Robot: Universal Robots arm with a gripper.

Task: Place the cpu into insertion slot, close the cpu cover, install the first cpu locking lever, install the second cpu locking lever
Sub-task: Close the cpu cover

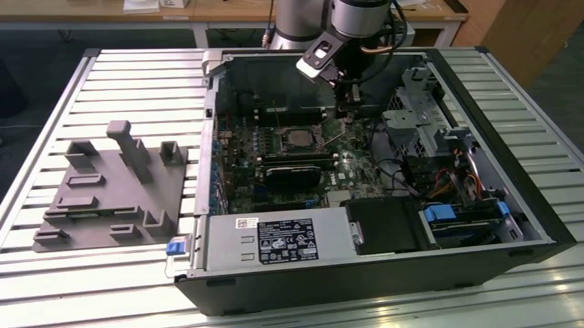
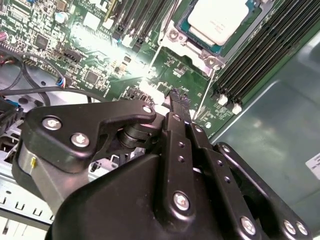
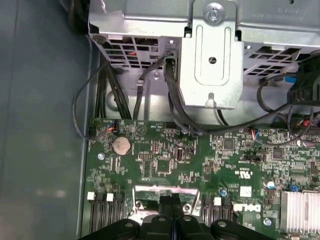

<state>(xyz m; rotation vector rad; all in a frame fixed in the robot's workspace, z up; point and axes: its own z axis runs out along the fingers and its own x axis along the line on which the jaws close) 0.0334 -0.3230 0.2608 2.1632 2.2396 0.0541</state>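
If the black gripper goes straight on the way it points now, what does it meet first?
The black gripper would probably meet the green motherboard, just beside the silver metal frame around the silvery square cpu; depth is unclear.

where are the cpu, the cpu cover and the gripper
cpu (image 2: 220,17), second wrist view, middle of its pale metal top
cpu cover (image 2: 193,48), second wrist view, silver frame edge beside the chip
gripper (image 2: 177,96), second wrist view, between the tips of the shut fingers
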